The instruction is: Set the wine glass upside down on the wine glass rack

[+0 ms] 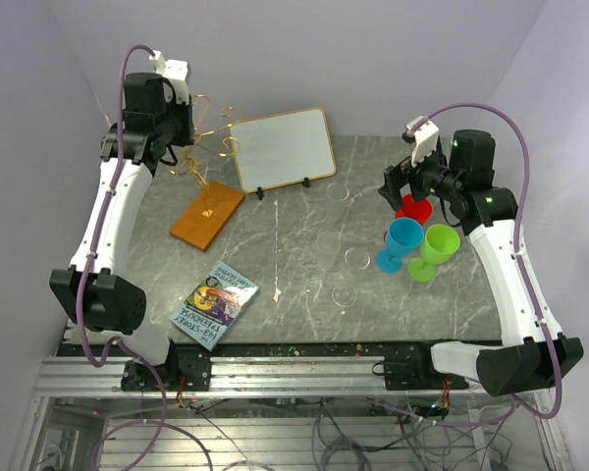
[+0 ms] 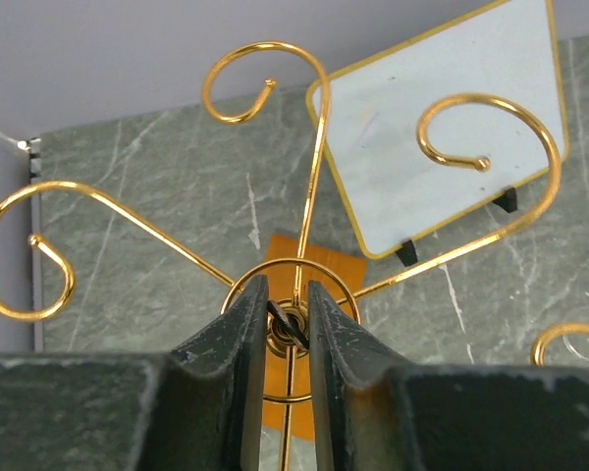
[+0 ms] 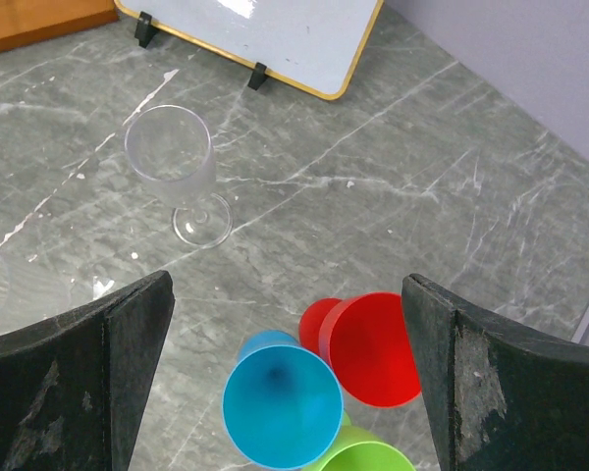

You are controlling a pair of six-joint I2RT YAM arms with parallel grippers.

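The wine glass rack [image 1: 216,137] is gold wire with curled arms on an orange-brown wooden base [image 1: 207,216], at the back left. My left gripper [image 1: 185,147] is at its top. In the left wrist view the left gripper [image 2: 287,334] is shut on the rack's [image 2: 319,147] central hub. A clear wine glass [image 3: 172,157] stands upright on the table, and it shows faintly in the top view [image 1: 339,188]. My right gripper [image 1: 401,191] hangs wide open and empty [image 3: 290,378] above the coloured goblets, holding nothing.
A red goblet [image 1: 413,208], a blue one [image 1: 402,241] and a green one [image 1: 434,251] cluster at the right. More clear glasses [image 1: 356,257] stand mid-table. A white framed board [image 1: 280,147] leans at the back. A booklet [image 1: 214,304] lies near the front left.
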